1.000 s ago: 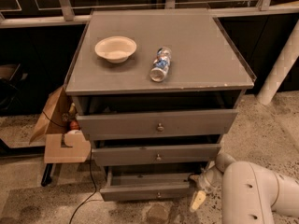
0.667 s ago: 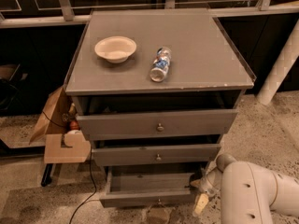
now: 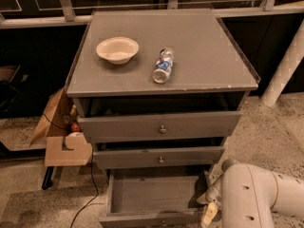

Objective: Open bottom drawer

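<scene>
The bottom drawer (image 3: 151, 194) of the grey cabinet (image 3: 209, 70) stands pulled out toward me, and its shallow grey box is open to view from above. Its front edge (image 3: 142, 219) lies at the lower edge of the camera view. My gripper (image 3: 209, 209) is low at the drawer's right side, close to its front right corner, at the end of my white arm (image 3: 256, 198). The middle drawer (image 3: 160, 156) and the top drawer (image 3: 161, 126) sit slightly ajar above it, each with a small round knob.
A white bowl (image 3: 117, 49) and a lying drink can (image 3: 163, 65) rest on the cabinet top. A cardboard box (image 3: 50, 120) and a wooden piece (image 3: 66, 152) stand left of the cabinet, with a black cable (image 3: 92, 194) on the floor. A white post (image 3: 282, 75) stands at the right.
The bottom drawer has slid further out toward me, showing more of its inside. My gripper and arm have moved back with it, lower in the view.
</scene>
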You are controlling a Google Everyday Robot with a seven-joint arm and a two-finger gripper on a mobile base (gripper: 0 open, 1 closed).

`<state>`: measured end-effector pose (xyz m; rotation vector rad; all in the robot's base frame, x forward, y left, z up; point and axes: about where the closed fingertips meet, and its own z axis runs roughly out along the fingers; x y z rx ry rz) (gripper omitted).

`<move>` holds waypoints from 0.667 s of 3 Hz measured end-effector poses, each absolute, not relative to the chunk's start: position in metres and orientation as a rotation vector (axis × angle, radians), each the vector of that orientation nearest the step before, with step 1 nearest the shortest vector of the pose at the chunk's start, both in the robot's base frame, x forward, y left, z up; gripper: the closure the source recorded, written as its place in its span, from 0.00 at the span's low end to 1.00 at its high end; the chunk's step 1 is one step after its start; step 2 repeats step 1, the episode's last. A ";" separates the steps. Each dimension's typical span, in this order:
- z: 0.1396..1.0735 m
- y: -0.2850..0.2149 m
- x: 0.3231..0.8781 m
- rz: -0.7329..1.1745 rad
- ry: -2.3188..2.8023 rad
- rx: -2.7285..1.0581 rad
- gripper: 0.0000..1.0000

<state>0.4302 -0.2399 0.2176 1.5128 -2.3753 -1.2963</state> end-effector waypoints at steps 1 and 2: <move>0.218 -0.240 0.430 -1.296 -2.375 1.513 0.00; 0.218 -0.240 0.430 -1.296 -2.375 1.513 0.00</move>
